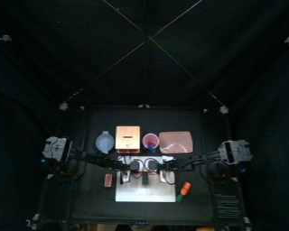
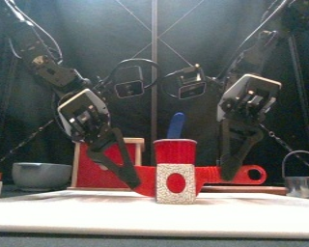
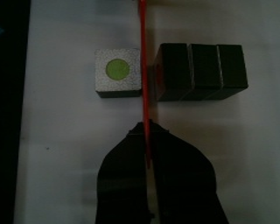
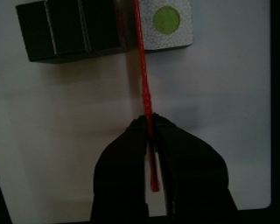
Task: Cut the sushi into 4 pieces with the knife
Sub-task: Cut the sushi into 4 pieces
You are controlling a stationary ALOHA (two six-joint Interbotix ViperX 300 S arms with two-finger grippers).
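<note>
On white cutting board (image 3: 55, 131), mid-table, the sushi roll sits in two parts: one cut-off piece (image 3: 116, 70) lying pale face up, and a three-block remainder (image 3: 201, 70) just beside it, with a small gap between. The red knife (image 3: 143, 52) runs edge-on straight through that gap, blade across the roll's length. It is probably lined up this way so it parts the blocks at a seam rather than crushing them.

Jaws of the left gripper (image 3: 147, 131) are pinched nearly closed onto the knife, the blade passing between them. Jaws of the right gripper (image 4: 147, 122) are clamped on it too, with the knife's end visible between them. Likely reason for two holds: a grip at each end keeps the thin blade upright and stops it twisting under a downward push.

Judgement: the first of three cuts looks done, and the knife needs shifting to the next seam on the remainder. Nothing braces the remainder, so it may slide. The red cup (image 2: 177, 152) with the blue knife (image 2: 177, 123) stands behind, unused.
</note>
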